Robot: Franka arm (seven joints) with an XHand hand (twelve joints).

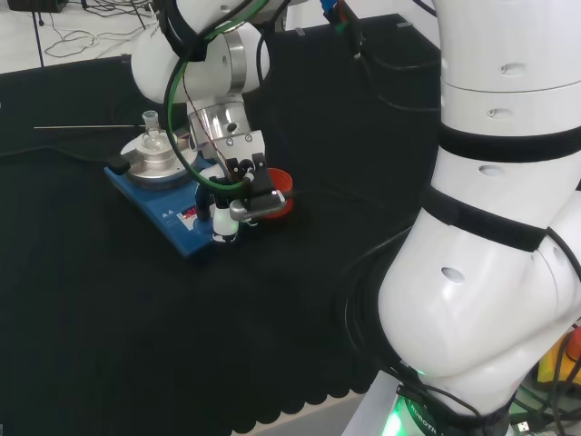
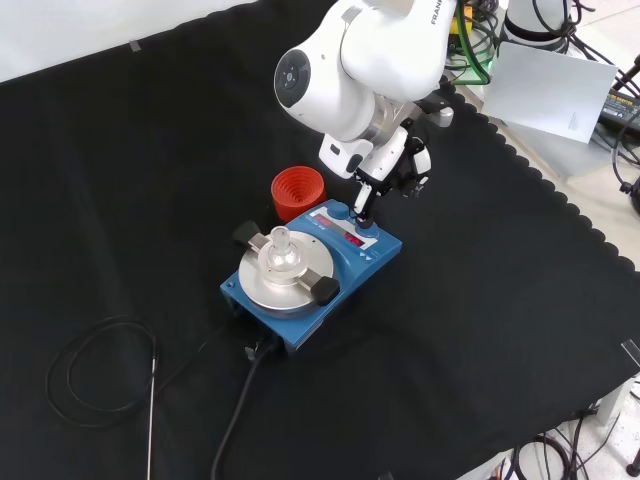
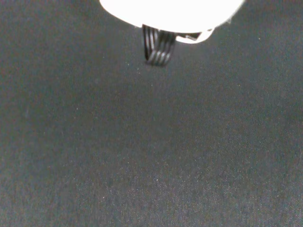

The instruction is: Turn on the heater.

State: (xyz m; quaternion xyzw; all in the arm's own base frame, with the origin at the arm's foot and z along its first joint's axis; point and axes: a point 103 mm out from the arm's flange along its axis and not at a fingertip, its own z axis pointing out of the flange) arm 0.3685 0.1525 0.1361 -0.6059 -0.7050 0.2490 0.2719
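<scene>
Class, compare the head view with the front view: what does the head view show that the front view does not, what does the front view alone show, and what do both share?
Head view alone: the arm's big white links at the right.

Front view alone: a thin cable looped on the cloth at the left.

Both: the blue heater with a small glass flask on its plate, the red stand beside it, and the robot hand at the heater's control panel.
</scene>
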